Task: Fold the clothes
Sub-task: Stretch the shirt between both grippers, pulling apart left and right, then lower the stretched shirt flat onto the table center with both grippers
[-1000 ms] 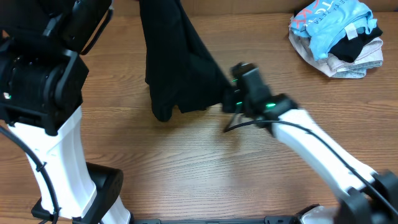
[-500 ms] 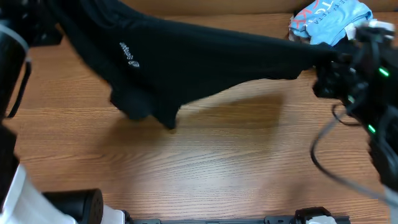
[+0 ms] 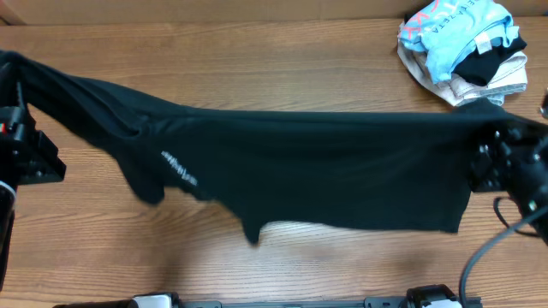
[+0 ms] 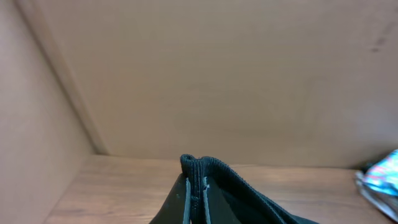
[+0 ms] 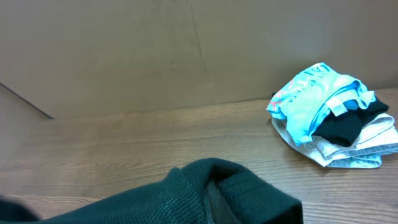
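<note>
A black garment point(image 3: 291, 167) with small white lettering hangs stretched wide above the wooden table between my two grippers. My left gripper point(image 3: 19, 120) is shut on its left end, and the left wrist view shows the hem point(image 4: 198, 167) pinched between the fingers point(image 4: 186, 199). My right gripper point(image 3: 492, 158) is shut on its right end. In the right wrist view the black mesh cloth point(image 5: 217, 193) bunches over the jaws and hides them.
A pile of clothes point(image 3: 462, 47), light blue, black and white, lies at the back right corner; it also shows in the right wrist view point(image 5: 333, 121). A cardboard wall point(image 4: 217, 74) stands behind the table point(image 3: 282, 265).
The arms have swung apart and drawn the garment from a bunched hang at the back into a wide flat span, nearer the front.
</note>
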Motion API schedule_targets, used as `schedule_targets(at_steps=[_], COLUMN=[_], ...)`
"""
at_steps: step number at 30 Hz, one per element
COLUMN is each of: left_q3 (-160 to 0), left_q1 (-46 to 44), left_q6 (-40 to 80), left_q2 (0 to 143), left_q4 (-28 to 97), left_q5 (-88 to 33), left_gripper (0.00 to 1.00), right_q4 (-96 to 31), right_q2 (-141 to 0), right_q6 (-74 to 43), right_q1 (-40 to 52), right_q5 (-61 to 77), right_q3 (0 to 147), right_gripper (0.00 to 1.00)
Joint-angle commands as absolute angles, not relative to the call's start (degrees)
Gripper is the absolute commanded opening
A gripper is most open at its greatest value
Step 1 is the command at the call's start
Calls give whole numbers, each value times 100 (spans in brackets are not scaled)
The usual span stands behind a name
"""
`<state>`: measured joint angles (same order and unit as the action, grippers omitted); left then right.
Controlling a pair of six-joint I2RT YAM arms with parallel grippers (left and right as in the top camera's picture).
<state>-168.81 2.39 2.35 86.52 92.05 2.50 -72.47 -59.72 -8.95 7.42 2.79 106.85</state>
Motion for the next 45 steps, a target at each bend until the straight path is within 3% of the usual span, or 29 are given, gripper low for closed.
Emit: schedule_targets(at_steps=[1, 7, 11, 19, 25, 31, 34, 45], left_q3=[-16881, -16881, -16881, -16881, -16820, -16691, -16691, -14440], left_q1=[290, 301, 301, 298, 298, 298, 298, 185], left_q6=[80, 78, -30, -449, -687, -624, -292, 89], left_q2=[9078, 9946, 10578, 10822, 10875, 11275, 11754, 11841], left_q4=[9109, 8407, 7332, 6226, 6945, 8713, 9609, 9682], left_q5=[980, 1520, 1673, 1647, 1581, 97, 38, -447], left_gripper=[4, 4, 4, 4, 4, 4, 4, 4], right_q4=[-7032, -6058, -4766, -3297, -4171, -5312, -5787, -7389], right_q2=[-6493, -7662, -8370, -8584, -8932, -9714, -10060, -10110], right_q6=[-801, -565, -550, -548, -552, -552, -539, -565], right_q1=[701, 701, 701, 701, 701, 701, 701, 703], right_q5=[217, 198, 200, 204, 346, 639, 858, 1190], right_q3=[10715, 10718, 10728, 10739, 10722, 10720, 10720, 10374], right_gripper=[4, 4, 4, 4, 4, 4, 4, 4])
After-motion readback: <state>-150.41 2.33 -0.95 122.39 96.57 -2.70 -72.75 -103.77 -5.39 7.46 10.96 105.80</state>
